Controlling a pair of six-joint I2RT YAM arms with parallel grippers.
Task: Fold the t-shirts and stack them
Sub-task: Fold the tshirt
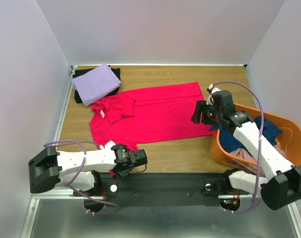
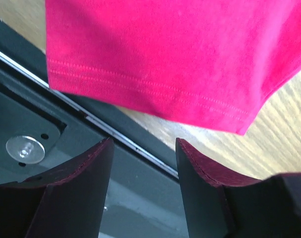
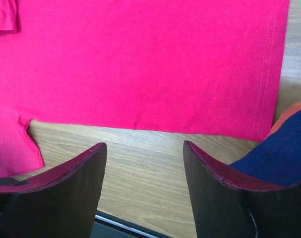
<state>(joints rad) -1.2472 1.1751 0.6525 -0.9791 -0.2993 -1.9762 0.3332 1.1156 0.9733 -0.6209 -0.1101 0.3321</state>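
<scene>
White walls box in our wooden table (image 1: pixel 180 153), where the crimson shirt (image 1: pixel 155 116) lies flat mid-surface, collar toward the left edge and hem toward the right. Our left gripper (image 2: pixel 143 144) hangs at the near edge just short of the near sleeve. Our right gripper (image 3: pixel 145 145) sits by the hem's near corner. Both stand parted and empty. At the right edge, the orange tub (image 1: pixel 217 148) holds a navy shirt (image 1: pixel 269 126) and, we think, a dusty pink shirt (image 1: pixel 244 154). The lavender shirt (image 1: pixel 96 83) rests folded on the black shirt (image 1: pixel 81 74) at the far-left corner.
</scene>
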